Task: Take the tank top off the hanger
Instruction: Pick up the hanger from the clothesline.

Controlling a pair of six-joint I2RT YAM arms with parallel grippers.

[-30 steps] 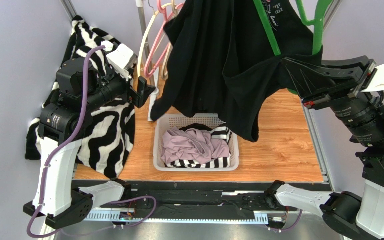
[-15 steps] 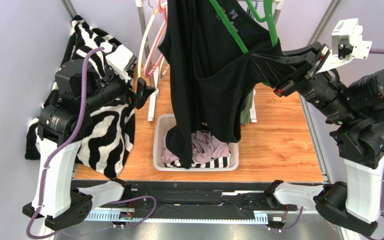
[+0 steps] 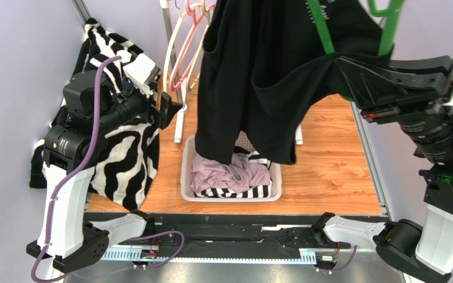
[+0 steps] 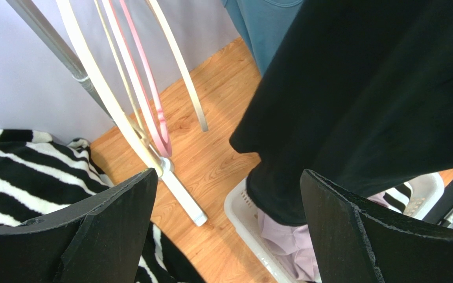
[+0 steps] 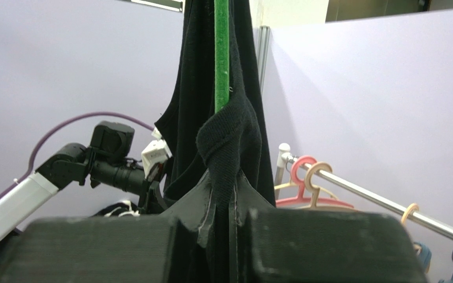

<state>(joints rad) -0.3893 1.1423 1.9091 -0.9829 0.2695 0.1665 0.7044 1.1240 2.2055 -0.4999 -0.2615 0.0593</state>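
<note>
The black tank top [image 3: 264, 76] hangs on a green hanger [image 3: 320, 32] above the table, its hem drooping over the basket. My right gripper [image 3: 342, 66] is shut on a fold of the tank top's right side, just below the hanger. In the right wrist view the pinched black fabric [image 5: 230, 141] rises from between the closed fingers [image 5: 226, 203] along the green hanger bar [image 5: 221, 53]. My left gripper [image 3: 170, 109] stands open to the left of the garment, apart from it. In the left wrist view its gripper [image 4: 227, 194] holds nothing, and the tank top [image 4: 365, 94] fills the upper right.
A white basket [image 3: 185, 171] with pink and striped clothes sits mid-table under the tank top. A zebra-striped cloth [image 3: 125, 159] drapes at the left beside my left arm. Cream and pink hangers [image 3: 181, 53] hang on a metal rack behind. A teal garment [image 4: 264, 23] hangs at the back.
My right arm swung left with the tank top, then back to the right. The garment swung with it. The left arm stayed still.
</note>
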